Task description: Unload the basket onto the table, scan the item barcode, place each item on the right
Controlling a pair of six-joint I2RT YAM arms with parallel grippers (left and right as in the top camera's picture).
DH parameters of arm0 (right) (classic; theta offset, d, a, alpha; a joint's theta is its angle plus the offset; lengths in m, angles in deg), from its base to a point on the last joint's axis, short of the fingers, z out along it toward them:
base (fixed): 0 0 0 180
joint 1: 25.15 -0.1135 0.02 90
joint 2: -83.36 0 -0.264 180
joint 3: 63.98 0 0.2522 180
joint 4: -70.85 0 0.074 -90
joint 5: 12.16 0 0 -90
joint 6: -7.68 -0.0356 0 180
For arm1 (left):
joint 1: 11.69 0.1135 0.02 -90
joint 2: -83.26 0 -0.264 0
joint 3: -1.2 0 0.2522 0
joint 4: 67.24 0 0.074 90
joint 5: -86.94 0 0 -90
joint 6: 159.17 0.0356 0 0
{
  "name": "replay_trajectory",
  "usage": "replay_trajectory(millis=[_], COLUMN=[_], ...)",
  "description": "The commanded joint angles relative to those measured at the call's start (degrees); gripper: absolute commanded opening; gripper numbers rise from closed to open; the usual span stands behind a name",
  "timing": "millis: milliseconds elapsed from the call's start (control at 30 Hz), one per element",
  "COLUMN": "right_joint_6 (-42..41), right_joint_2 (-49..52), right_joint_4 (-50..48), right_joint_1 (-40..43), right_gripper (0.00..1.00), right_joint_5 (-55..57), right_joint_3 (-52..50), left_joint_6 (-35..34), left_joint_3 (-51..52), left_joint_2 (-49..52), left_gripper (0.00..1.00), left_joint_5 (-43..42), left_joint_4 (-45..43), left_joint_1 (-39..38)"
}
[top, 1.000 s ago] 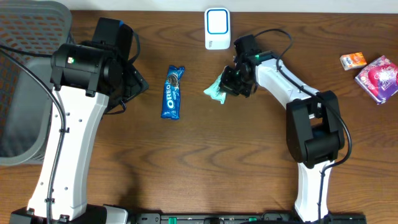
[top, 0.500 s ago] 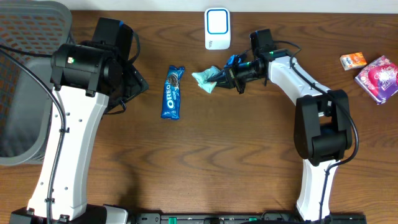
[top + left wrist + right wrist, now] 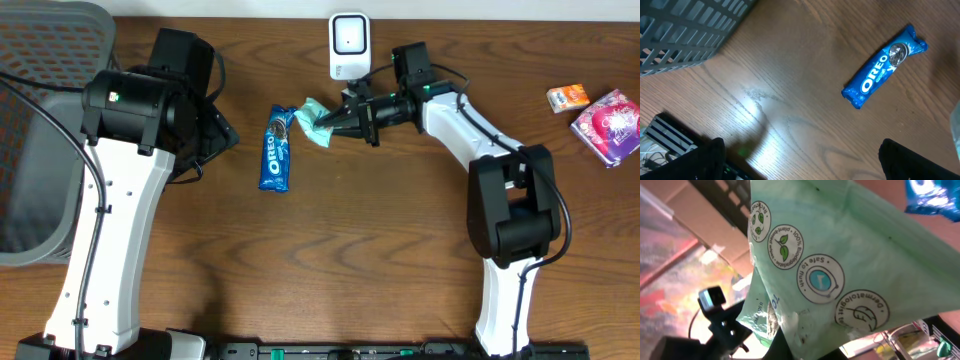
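My right gripper (image 3: pixel 338 120) is clamped tight on 1 end of a soft mint-green plastic wipes packet (image 3: pixel 313 122), and my right arm reaches leftward across the brown wooden table (image 3: pixel 330 260) to hold it there. The packet sits just near of the white box-shaped barcode scanner (image 3: pixel 346 45), which stands at the far edge of the table, and a little to its left. From overhead the packet's left tip meets the far end of a blue Oreo biscuit wrapper (image 3: pixel 277 148) lying flat on the wood; I cannot tell whether the 2 touch. In my right wrist view the packet (image 3: pixel 850 250) fills most of the frame, its green face carrying a row of round printed badges, 1 reading "Safe to flush", and a corner of the blue wrapper (image 3: pixel 935 197) shows at the top right. My left gripper (image 3: pixel 800 162) is spread wide, its 2 dark fingers (image 3: pixel 702 160) at the bottom corners of my left wrist view with bare wood between them. The blue wrapper (image 3: pixel 885 67) lies beyond them to the right, and the grey plastic mesh basket (image 3: pixel 685 35) is at the far left. At the far right of the table, well apart from both arms, a small orange box (image 3: pixel 565 97) lies just beside a pink patterned packet (image 3: pixel 607 122).
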Motion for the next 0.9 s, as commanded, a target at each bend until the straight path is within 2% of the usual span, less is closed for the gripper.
replay_trajectory(millis=[0,200,300,433,633,733,867], right_joint_6=[4.9,11.6,17.7,28.9,51.6,59.5,63.8], right_joint_2=[-0.3,-0.3,-0.3,-0.3,-0.3,-0.3,-0.3], right_joint_4=[0.0,4.5,8.5,15.6,30.5,40.3,49.7], right_joint_1=[0.4,0.4,0.4,0.4,-0.2,-0.7,-1.7], right_gripper=[0.01,0.01,0.01,0.01,0.01,0.01,0.01], right_joint_5=[-4.3,-4.3,-4.3,-4.3,-3.5,10.6,38.2], right_joint_3=[-0.2,-0.2,-0.2,-0.2,-0.2,-0.2,-0.2], left_joint_6=[-0.3,-0.3,-0.3,-0.3,-0.3,-0.3,-0.3], left_joint_3=[0.1,0.1,0.1,0.1,0.1,0.1,0.1], left_joint_2=[0.0,0.0,0.0,0.0,0.0,0.0,0.0], left_gripper=[0.98,0.98,0.98,0.98,0.98,0.98,0.97], left_joint_5=[1.2,1.2,1.2,1.2,1.2,1.2,1.2], left_joint_4=[0.2,0.2,0.2,0.2,0.2,0.2,0.2], left_joint_1=[0.1,0.1,0.1,0.1,0.1,0.1,0.1])
